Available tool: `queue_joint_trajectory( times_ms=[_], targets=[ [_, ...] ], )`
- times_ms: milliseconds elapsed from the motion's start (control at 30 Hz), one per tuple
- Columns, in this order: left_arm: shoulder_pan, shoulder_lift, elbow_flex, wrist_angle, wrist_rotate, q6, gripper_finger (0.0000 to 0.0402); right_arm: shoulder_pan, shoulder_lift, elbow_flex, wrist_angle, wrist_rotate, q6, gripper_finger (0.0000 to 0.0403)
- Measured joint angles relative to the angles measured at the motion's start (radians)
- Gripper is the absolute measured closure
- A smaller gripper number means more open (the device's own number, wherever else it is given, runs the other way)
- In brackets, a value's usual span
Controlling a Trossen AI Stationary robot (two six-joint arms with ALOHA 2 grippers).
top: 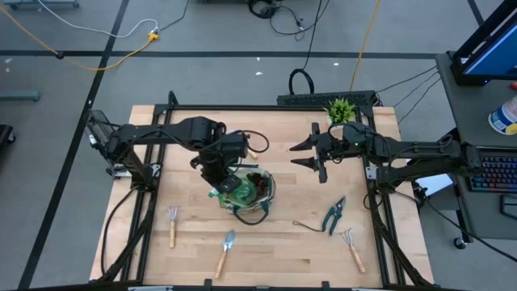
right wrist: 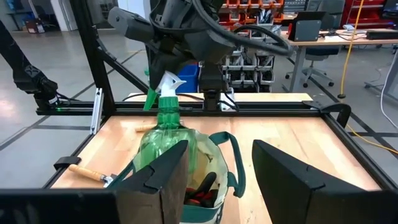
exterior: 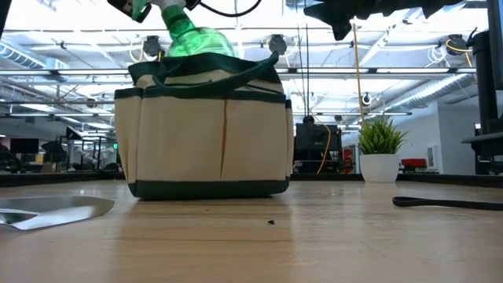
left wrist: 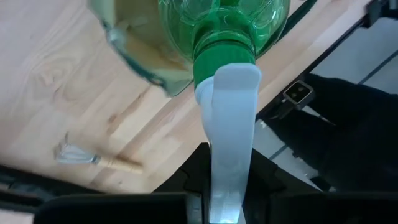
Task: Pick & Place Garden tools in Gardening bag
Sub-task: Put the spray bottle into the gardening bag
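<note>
My left gripper (top: 216,181) is shut on the green spray bottle (top: 238,191) with the white nozzle, over the beige gardening bag with dark green trim (top: 260,202). The bottle's body (right wrist: 163,140) sits in the bag's mouth, and a red-and-black item (right wrist: 202,190) lies inside. My right gripper (top: 312,153) is open and empty, raised to the right of the bag. On the table lie a fork-rake (top: 172,225), a trowel (top: 225,250), teal-handled shears (top: 334,215) and a second rake (top: 352,246). My left gripper pinches the bottle's white spray head (left wrist: 229,143) between its two fingers, above the green neck (left wrist: 222,46). The fingers come from above, slanting from the table's left. The bottle hangs below them, tilted, its body down in the bag's open top (exterior: 192,39).
A small potted green plant (top: 341,109) stands at the table's far edge, behind my right gripper. Black frame rails (top: 380,218) run along the table's sides. Bare wood (top: 283,250) lies in front of the bag between the trowel and the shears.
</note>
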Motion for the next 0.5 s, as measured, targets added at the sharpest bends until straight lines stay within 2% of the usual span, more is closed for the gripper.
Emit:
queue_joint_trajectory(
  times_ms=[167,500],
  targets=[
    [0.0,-0.002,0.0,-0.002,-0.012,0.001,0.0349,0.002,0.0,0.0,0.0,-0.002,0.0,0.0232],
    [-0.032,-0.013,-0.001,-0.004,-0.125,0.001,0.0349,0.002,0.0,0.0,-0.001,-0.003,0.048,0.0232]
  ],
)
